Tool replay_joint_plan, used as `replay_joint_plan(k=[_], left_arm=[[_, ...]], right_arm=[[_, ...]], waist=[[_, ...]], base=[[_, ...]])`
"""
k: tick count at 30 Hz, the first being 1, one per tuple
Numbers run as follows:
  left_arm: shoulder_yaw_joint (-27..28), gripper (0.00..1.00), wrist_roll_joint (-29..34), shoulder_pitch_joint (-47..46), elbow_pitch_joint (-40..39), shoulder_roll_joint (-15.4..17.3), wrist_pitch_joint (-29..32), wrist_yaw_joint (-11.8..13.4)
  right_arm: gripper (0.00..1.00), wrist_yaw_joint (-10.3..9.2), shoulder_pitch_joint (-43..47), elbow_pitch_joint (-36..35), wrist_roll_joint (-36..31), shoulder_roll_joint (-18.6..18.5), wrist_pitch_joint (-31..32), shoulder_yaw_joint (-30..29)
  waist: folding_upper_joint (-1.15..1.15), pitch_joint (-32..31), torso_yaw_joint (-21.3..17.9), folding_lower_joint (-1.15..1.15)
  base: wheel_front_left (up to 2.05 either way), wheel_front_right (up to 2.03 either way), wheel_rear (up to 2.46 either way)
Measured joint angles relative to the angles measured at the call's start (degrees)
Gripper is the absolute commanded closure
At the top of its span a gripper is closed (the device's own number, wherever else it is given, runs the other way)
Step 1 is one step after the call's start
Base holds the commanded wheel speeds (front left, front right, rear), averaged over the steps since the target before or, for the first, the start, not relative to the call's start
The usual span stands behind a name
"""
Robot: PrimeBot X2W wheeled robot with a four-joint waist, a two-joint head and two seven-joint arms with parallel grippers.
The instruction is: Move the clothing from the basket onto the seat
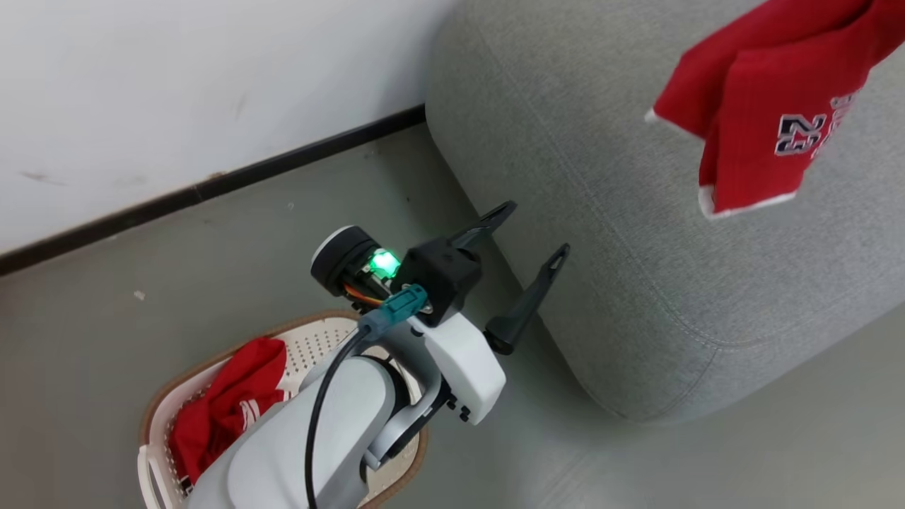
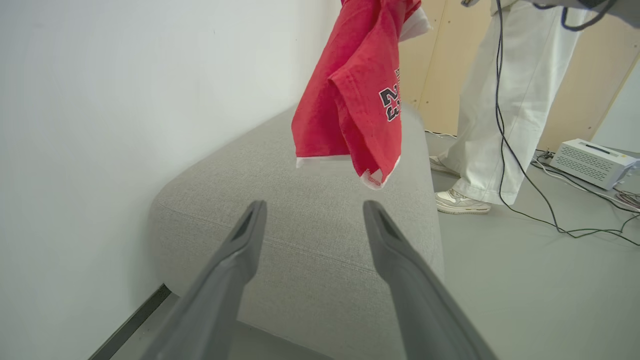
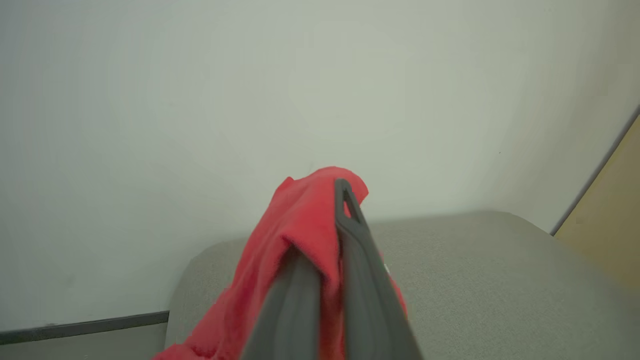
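We hold the red shirt with the number [image 1: 760, 106] in our right gripper [image 3: 327, 230]. Its two fingers are pinched tight on a bunch of the cloth at the top. The shirt hangs straight down from that pinch, long way up and down, with its white edge at the bottom. Right under it is the grey seat [image 1: 601, 212]. So what matters most is that the seat lies below the shirt, not off to a side. From the left wrist view the bottom edge looks to be a little above the cushion and not resting on it, but we cannot be sure of the gap. We think the next move is to carry the shirt farther across the seat and then let go, so it folds onto the cushion. It hangs well in from the rounded corner, so it should not slide off to the floor. Our left gripper [image 1: 535, 230] holds nothing. Its fingers are spread wide and point at the near corner of the seat. The basket [image 1: 159, 403] stands on the floor near that corner, under our left arm. The other red piece [image 1: 226, 403] lies in it, below and behind those fingers. So we judge the left arm is the nearer one to fetch that piece, and it would need to turn back and reach down.
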Motion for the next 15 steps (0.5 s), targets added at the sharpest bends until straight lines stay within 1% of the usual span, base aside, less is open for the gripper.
replay_joint_plan(k=[5,8,15], left_arm=[[-1.5,0.00,0.5,-1.8,-1.8,-0.2,1.3,-0.8],[-2.3,0.00,0.9,-2.4,-2.6,-0.3,1.8,-0.8],[-3.4,0.00,0.9,-3.6,-3.8,-0.7,2.8,-1.3]], right_arm=[[1.00,0.00,-3.9,2.4,0.0,-2.3,0.0,-2.6],[1.00,0.00,-5.7,3.9,-0.1,-3.1,-0.1,-3.9],[1.00,0.00,-7.3,7.3,-1.5,-4.9,-0.3,-5.2]], waist=[[0.00,2.4,1.0,0.00],[0.00,3.6,1.6,0.00],[0.00,6.3,3.2,0.00]], base=[[0.00,0.00,0.00],[0.00,0.00,0.00],[0.00,0.00,0.00]])
